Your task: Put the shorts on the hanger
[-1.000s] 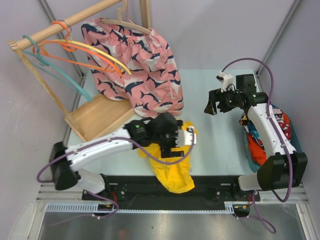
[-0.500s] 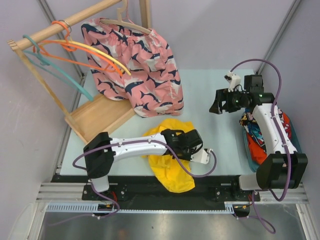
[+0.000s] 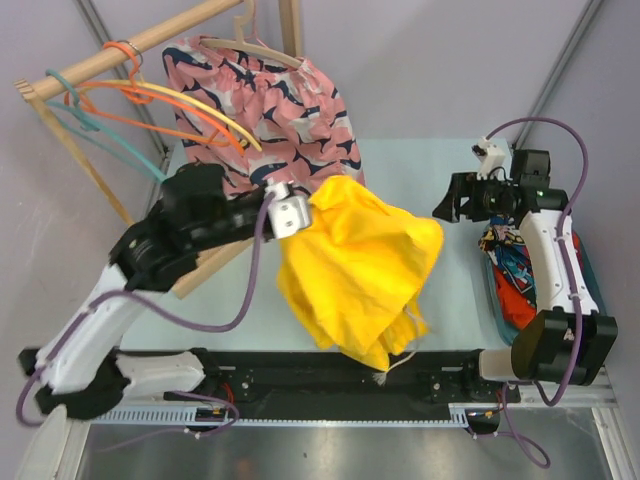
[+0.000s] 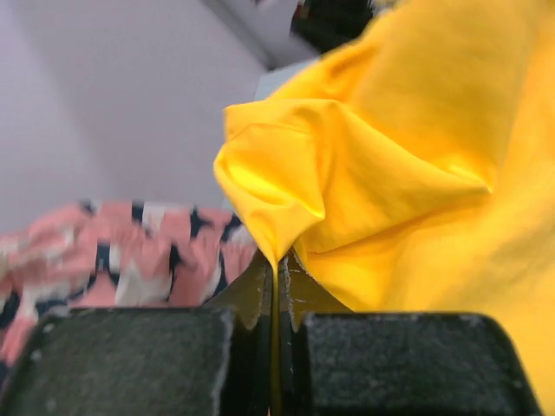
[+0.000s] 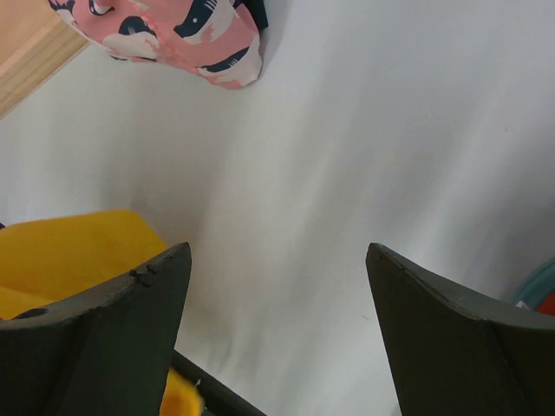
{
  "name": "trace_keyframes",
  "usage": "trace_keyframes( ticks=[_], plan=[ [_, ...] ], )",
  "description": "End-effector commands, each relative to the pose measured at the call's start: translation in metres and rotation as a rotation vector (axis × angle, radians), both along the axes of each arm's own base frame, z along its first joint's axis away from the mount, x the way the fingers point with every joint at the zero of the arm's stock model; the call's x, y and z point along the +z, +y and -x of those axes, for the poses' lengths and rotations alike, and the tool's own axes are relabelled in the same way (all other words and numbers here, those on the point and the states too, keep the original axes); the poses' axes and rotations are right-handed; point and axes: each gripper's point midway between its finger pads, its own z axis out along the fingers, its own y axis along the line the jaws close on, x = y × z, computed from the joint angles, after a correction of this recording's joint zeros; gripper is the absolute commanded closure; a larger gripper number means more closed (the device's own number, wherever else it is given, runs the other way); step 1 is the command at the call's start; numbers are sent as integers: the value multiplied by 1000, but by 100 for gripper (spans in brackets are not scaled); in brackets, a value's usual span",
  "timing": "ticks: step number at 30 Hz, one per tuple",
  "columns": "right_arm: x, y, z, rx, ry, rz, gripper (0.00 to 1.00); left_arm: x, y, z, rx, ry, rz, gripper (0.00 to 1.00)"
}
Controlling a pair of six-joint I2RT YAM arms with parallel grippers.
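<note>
The pale table (image 3: 450, 300) carries a wooden rack (image 3: 150, 39) at its far left, with pink shorts (image 3: 290, 110) draped on it. The yellow shorts (image 3: 355, 265) hang bunched in mid-air over the table's middle — the lower folds may touch the near edge, but this is hard to judge. The left gripper (image 4: 276, 270) is pressed together on a fold of the yellow fabric. The right gripper (image 5: 277, 260) hovers well apart, spread wide and holding nothing. The hanger (image 3: 215, 112) hangs from the rack — just beside the pink shorts.
</note>
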Motion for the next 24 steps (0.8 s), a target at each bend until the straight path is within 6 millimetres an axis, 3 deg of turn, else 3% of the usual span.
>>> trace_keyframes(
  ticks=[1,2,3,4,5,6,7,8,9,12,13,14,16,17,19,21,22,24],
  plan=[
    [19,1,11,40,-65,-13,13,-129,54,-4,2,153,-287,100],
    [18,3,13,50,-57,-18,13,-172,75,6,-6,148,-381,100],
    [17,5,16,65,-50,-21,13,-195,87,9,9,152,-433,99],
    [13,11,24,93,-17,-45,14,-213,100,9,31,133,-488,91],
    [10,16,29,113,0,-56,14,-249,115,18,32,170,-559,85],
    [6,20,34,145,9,-57,15,-266,126,21,43,195,-602,77],
    [2,31,44,188,36,-70,16,-277,133,22,61,214,-629,51],
    [-5,36,51,212,62,-71,16,-288,138,25,58,241,-652,40],
    [-9,41,56,243,71,-70,16,-290,141,26,62,256,-661,25],
    [-23,65,81,345,145,-78,17,-265,125,19,53,234,-576,14],
    [-29,75,90,383,174,-72,18,-256,117,20,34,243,-537,12],
    [-32,78,95,397,190,-73,18,-235,105,16,18,222,-481,10],
    [-47,83,101,401,237,-58,19,-232,86,10,9,308,-454,8],
    [-53,88,105,416,253,-43,20,-216,71,4,-1,304,-411,9],
    [-70,86,108,404,309,-8,24,-228,47,-9,19,401,-421,10],
    [-83,84,112,397,356,21,25,-235,20,-23,56,384,-414,11],
    [-88,81,115,392,383,34,28,-256,10,-28,82,438,-440,11],
    [-98,71,111,374,403,86,31,-264,-10,-36,95,453,-410,11]
  ],
)
